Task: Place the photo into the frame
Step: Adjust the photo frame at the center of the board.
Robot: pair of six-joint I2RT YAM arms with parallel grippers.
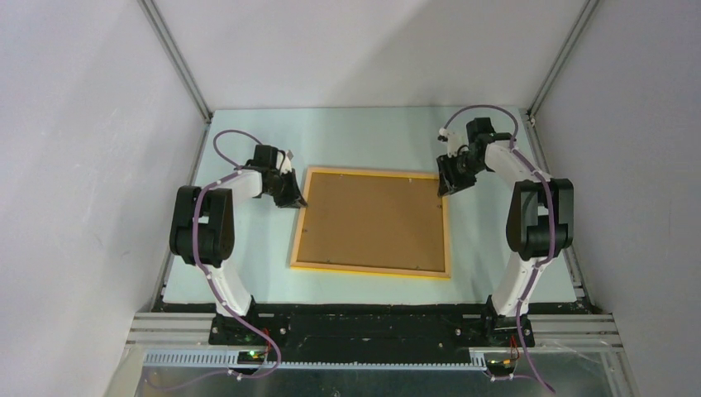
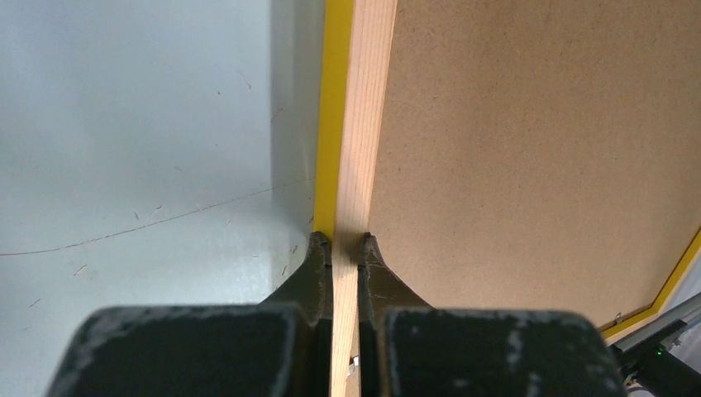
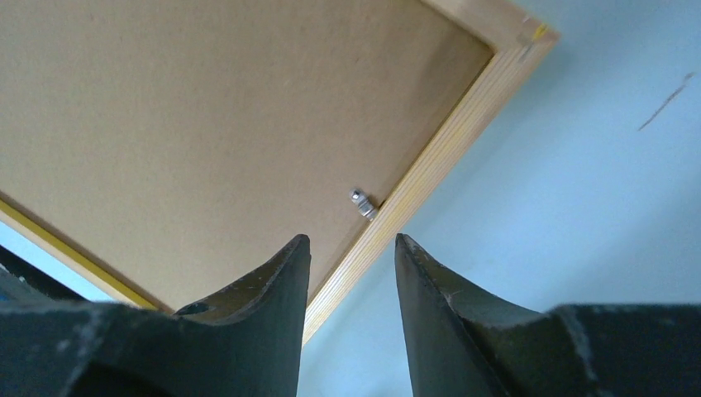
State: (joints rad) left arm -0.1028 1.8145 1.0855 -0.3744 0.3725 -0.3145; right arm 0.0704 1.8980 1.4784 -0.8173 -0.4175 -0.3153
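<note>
Now, the frame (image 1: 369, 270) lies back-up in the middle of the table (image 1: 240, 277), with the brown backing board (image 1: 372, 219) seated inside its rails, and the photo is nowhere in sight. Is it under the board already? I cannot tell from here. If it is, only fastening looks left, and 1 small metal tab (image 3: 361, 201) shows by the right rail. Left gripper (image 1: 291, 197) is clenched on the frame's left rail near the far corner, 1 finger on each side of the wood. Right gripper (image 1: 449, 184) hovers over the far right corner, jaws parted, grasping nothing, the rail visible below the gap.
</note>
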